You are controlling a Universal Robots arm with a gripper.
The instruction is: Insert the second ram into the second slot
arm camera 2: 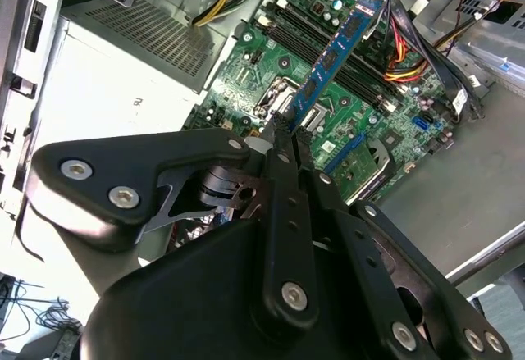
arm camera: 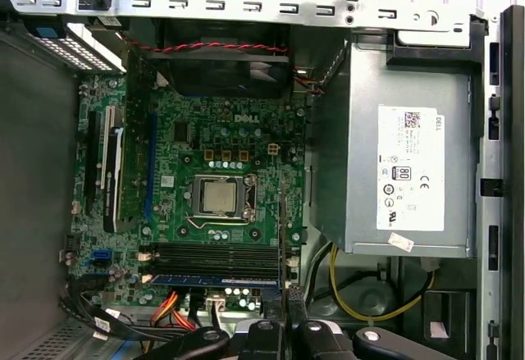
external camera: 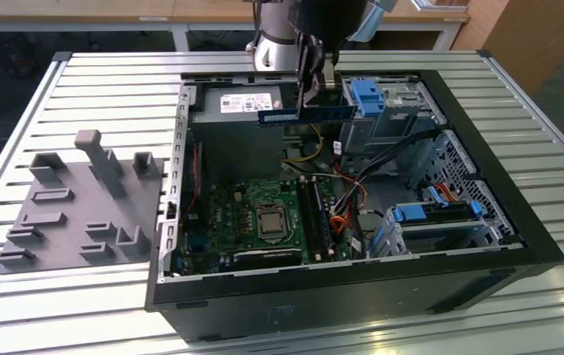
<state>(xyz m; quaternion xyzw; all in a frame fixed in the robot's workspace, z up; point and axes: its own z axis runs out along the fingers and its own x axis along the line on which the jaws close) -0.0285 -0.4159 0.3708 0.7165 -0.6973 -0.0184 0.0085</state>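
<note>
The ram (external camera: 287, 116) is held by the gripper (external camera: 311, 102), whose fingers (arm camera 2: 283, 171) are closed against its two faces with no gap to be seen. In the exterior view the stick is carried level, long edge horizontal, high over the open case (external camera: 361, 296) and in front of the power supply (external camera: 237, 103). A blue bracket (external camera: 366, 95) stands just beside it on the exterior view's right. The ram is well apart from the board (external camera: 252, 203) beneath.

In the second wrist view the ram (arm camera 2: 338, 47) is seen running away from the gripper (arm camera 2: 285, 133) across the green board, with its blue-green face and dark chips turned to the camera.

The slots (arm camera: 213, 255) are seen in the first wrist view as a row of long dark channels beside the processor socket (arm camera: 220, 198). One of them (the outermost, nearest the gripper (arm camera: 287, 331)) is taken up by a blue strip that looks like a seated stick, and the others appear bare.

The case is laid on its side on a slatted table (external camera: 114, 81), with a grey fixture (external camera: 75, 200) beside it on the exterior view's left.
</note>
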